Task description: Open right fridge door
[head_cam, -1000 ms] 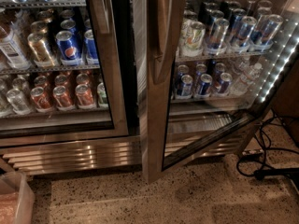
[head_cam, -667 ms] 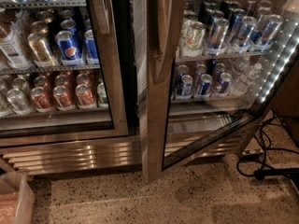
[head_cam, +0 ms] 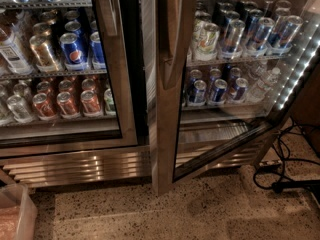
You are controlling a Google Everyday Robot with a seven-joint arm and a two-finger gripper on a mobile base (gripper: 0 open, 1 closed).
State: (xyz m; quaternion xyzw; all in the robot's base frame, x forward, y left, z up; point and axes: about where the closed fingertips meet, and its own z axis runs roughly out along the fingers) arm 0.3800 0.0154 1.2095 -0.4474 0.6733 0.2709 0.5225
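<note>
Camera view, looking down at the foot of a two-door drinks fridge. The right fridge door (head_cam: 163, 134) stands partly open. Its free steel edge is nearest the lens at centre frame, and its bottom rail runs back and to the right toward the hinge side, leaving a wedge-shaped gap over the grille (head_cam: 90, 166). Its long bowed handle (head_cam: 175, 39) runs down the steel frame, just beside the closed left door (head_cam: 127, 84), which fronts blue Pepsi cans (head_cam: 74, 49). Behind the pane, can shelves (head_cam: 235, 59) and a lit LED strip (head_cam: 295, 69) are visible.

The gripper is nowhere in frame, so whether it is spread or closed cannot be told.

Handling, as a judgement: the door is probably heavy and rigid, swings on one fixed arc, and may pull back toward closed. The brushed steel is smooth and the glass fragile, so the handle's middle stretch is the place to hook or clasp, never the pane. Cables (head_cam: 287, 166) lie on the speckled floor (head_cam: 150, 214) near the hinge side.
</note>
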